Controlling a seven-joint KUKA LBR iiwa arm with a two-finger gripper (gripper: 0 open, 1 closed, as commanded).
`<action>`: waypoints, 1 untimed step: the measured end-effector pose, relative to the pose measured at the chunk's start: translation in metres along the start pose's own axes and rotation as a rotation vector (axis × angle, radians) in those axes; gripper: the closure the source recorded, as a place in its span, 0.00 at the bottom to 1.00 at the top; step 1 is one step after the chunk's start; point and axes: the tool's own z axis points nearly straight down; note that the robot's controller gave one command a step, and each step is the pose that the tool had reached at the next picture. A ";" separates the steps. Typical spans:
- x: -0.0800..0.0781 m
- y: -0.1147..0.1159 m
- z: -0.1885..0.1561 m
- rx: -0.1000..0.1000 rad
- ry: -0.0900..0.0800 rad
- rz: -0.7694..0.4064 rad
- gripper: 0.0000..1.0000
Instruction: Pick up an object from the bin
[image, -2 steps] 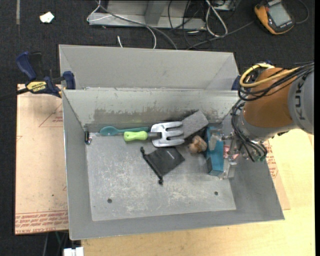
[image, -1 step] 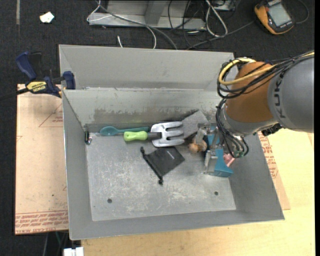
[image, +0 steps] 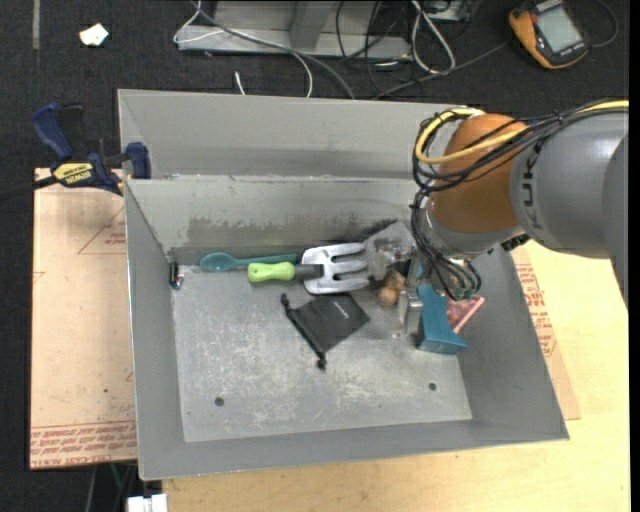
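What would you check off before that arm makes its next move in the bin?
1. Something to pick below the arm's end: ok. A blue block and a pink piece lie right under the arm, near the right wall of the bin.
2. Block free of neighbours: not ok. The pink piece lies against it, and a small brown thing is close by.
3. Room beside that wall: cannot tell. The block lies close to it.
4. Already holding something: cannot tell. The wrist and its cables hide that.
5. Other things out of the way: ok. The teal spoon and black pouch lie further left.
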 end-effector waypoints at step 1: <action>-0.014 0.030 0.006 0.000 -0.005 -0.126 0.00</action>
